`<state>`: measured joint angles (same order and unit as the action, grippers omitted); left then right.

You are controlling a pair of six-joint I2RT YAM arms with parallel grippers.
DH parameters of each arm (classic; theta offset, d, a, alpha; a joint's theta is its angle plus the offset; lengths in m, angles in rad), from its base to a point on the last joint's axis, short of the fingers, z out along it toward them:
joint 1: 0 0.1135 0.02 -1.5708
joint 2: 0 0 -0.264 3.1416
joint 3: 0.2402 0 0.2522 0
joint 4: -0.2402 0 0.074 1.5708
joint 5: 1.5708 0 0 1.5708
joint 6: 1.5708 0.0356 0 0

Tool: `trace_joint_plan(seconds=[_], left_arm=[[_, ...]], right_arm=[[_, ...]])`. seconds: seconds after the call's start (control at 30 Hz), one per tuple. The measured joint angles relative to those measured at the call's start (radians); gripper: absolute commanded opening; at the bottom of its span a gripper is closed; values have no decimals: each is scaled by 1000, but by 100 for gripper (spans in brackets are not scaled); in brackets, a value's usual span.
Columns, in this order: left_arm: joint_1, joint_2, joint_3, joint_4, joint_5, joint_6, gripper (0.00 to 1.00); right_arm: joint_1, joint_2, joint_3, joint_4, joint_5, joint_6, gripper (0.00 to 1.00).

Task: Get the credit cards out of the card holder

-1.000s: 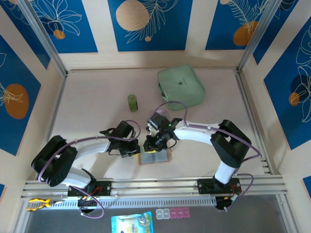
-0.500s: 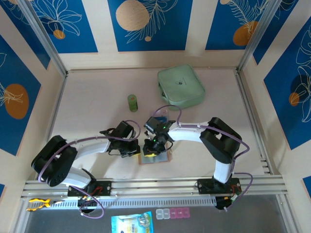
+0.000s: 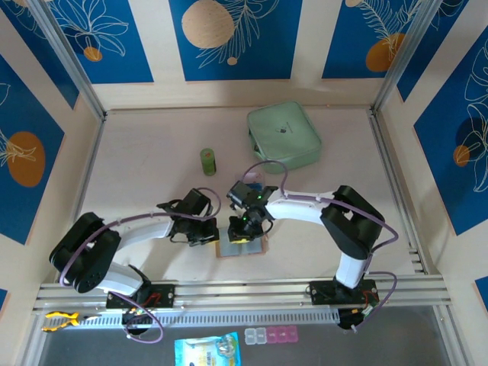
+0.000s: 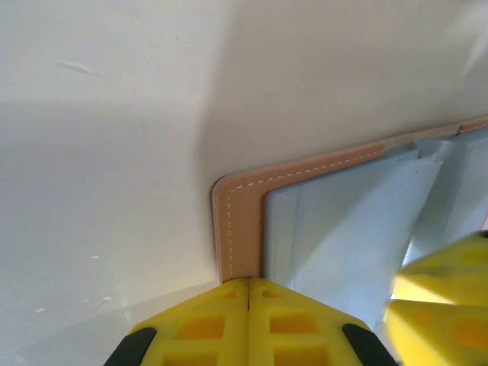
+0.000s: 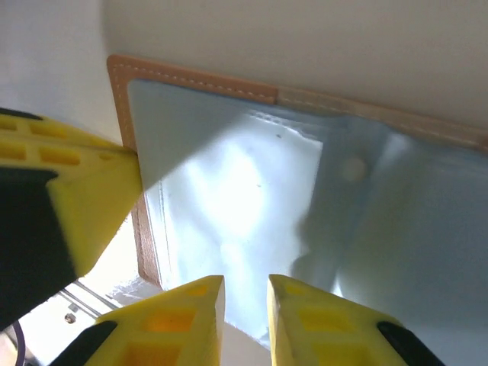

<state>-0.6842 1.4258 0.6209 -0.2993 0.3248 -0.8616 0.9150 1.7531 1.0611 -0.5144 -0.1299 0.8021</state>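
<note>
Left gripper (image 4: 248, 285), fingers together, is pressing card holder's (image 4: 238, 221) left edge; right gripper (image 5: 245, 285), fingers slightly parted, is hovering above.

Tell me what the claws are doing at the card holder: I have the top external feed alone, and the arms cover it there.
Observer: The left claw is shut, with its tips at the tan corner of the card holder.
Operator: And the right one?
Observer: The right claw has a narrow gap between its fingers and sits just over the grey-blue inner pocket.
Operator: Is the holder lying open?
Observer: Yes. It lies unfolded with the pockets facing up, and a snap stud is visible on the inside.
</note>
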Motion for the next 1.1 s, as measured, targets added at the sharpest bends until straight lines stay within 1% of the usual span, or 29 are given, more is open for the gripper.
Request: trace_joint_plan(seconds=[0.03,0.1,0.13,0.2,0.23,0.27,0.3,0.33,0.37,0.4,0.43,0.6,0.77,0.87,0.97,1.03,1.1], left_arm=[[0,-4,15,-25,-19,8,8],[0,-16,49,-69,-58,32,13],[0,-26,71,-94,-87,45,18],[1,-47,108,-142,-143,74,30],[2,-60,126,-165,-177,87,39],[5,-76,140,-187,-212,104,49],[10,-91,149,-206,-241,120,58],[17,-108,156,-226,-272,136,67],[25,-126,160,-246,-303,149,75],[35,-140,161,-260,-328,166,81],[50,-156,162,-278,-359,179,100],[134,-196,171,-343,-494,242,100],[201,-190,190,-351,-657,315,100],[243,-179,191,-333,-771,360,100],[288,-169,191,-284,-863,413,100],[315,-164,182,-223,-906,455,99],[339,-163,149,-126,-944,510,99]], right_arm=[[-6,-21,0,-7,10,-7,30],[-23,-68,0,-18,32,-20,40],[-36,-95,0,-26,46,-29,45],[-69,-149,-2,-37,69,-48,54],[-91,-180,-4,-42,82,-61,60],[-117,-212,-10,-46,93,-74,68],[-146,-240,-17,-51,103,-81,79],[-178,-269,-29,-53,110,-92,93],[-216,-298,-44,-55,120,-108,99],[-248,-322,-57,-58,127,-119,99],[-288,-348,-72,-63,136,-135,99],[-496,-438,-132,-82,188,-221,99],[-712,-476,-189,-49,247,-305,99],[-831,-476,-243,23,272,-350,99],[-933,-471,-309,136,274,-404,99],[-966,-462,-351,228,272,-438,99],[-979,-446,-396,343,272,-478,99]])
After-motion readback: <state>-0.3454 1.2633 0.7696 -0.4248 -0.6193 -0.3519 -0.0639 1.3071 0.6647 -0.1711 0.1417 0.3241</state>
